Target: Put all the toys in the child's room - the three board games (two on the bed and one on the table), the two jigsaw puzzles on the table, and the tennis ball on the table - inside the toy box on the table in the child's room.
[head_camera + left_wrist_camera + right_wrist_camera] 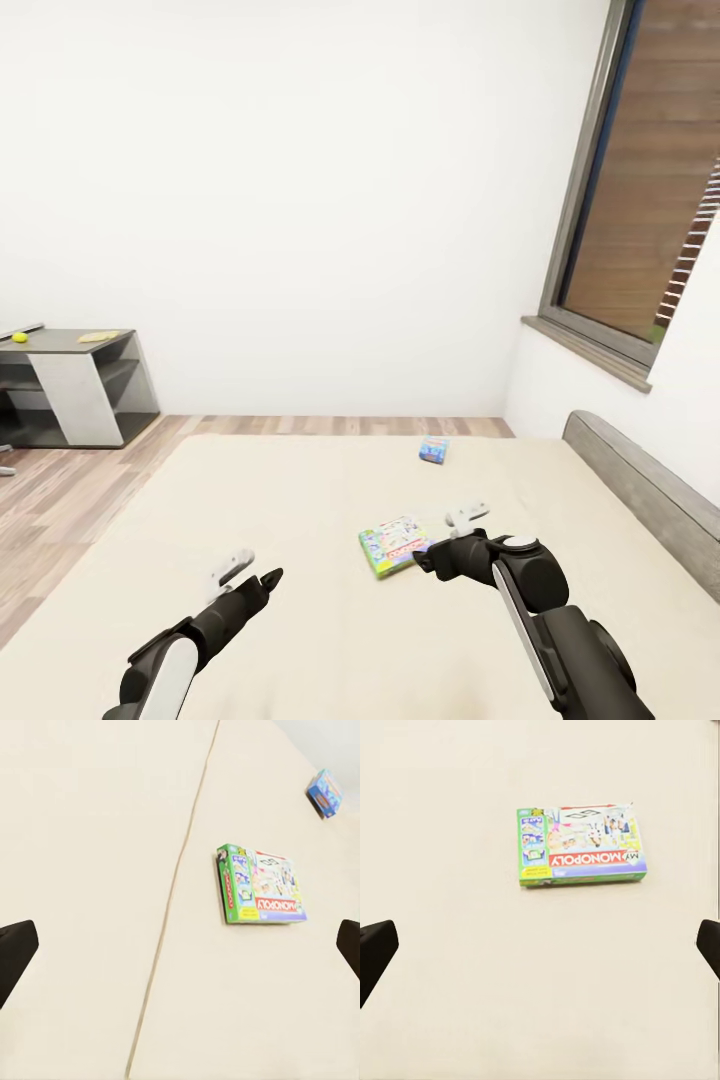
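Monopoly box (pixel 394 545): flat on bed (pixel 300 520), just beside right pincer (pixel 452 540).
Blue game box (pixel 433 449): further up bed, well apart from both arms.
Tennis ball (pixel 20 337): on table (pixel 75 345), far left.
Right pincer: fingers apart, nothing held.
Left pincer (pixel 245 572): apart too, empty, over bare mattress.
Risk: box lies flat on soft mattress, so fingers may dig into bedding or shove it instead of catching an edge; wide box could slip if pinched off-centre.

Bed (pixel 90 832): beige mattress with a seam between its two sections.
MONOPOLY box (pixel 261 884): flat beside the seam.
Light-blue game box (pixel 325 793): well apart.
Left tool (pixel 180 945): fingertips (pixel 15 952) spread wide.
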Controlling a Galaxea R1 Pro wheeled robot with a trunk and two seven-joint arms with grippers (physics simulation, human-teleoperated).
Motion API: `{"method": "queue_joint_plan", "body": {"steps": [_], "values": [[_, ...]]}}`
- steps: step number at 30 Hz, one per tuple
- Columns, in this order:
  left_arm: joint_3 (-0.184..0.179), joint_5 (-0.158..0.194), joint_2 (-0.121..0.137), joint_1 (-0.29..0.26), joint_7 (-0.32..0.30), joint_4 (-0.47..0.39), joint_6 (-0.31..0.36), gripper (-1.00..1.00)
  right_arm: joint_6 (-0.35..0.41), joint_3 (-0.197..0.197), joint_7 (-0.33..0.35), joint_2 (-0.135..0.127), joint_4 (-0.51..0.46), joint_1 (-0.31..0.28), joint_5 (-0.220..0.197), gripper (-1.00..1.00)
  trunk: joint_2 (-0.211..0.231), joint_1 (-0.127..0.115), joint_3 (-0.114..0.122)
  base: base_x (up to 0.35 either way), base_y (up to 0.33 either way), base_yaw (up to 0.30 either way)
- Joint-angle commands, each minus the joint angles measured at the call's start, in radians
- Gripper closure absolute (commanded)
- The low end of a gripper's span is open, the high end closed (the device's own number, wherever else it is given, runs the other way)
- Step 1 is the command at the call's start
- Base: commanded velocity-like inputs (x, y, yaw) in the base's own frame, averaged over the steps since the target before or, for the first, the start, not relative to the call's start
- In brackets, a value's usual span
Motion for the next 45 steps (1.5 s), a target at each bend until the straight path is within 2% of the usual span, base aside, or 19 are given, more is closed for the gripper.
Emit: {"method": "queue_joint_plan", "body": {"steps": [1, 45], "values": [[0.001, 0.011, -0.001, -0.001, 0.008, -0.002, 0.005, -1.00, 0.003, 0.001, 0.008, -0.001, -0.001, -0.001, 0.011, -1.00, -0.001, 0.000, -0.001, 0.000, -0.090, 0.000], [0.003, 0.011, -0.001, 0.000, 0.008, -0.002, 0.005, -1.00, 0.003, 0.000, 0.008, -0.001, 0.000, -0.001, 0.011, -1.00, -0.001, 0.000, -0.001, 0.000, -0.026, 0.000]]}}
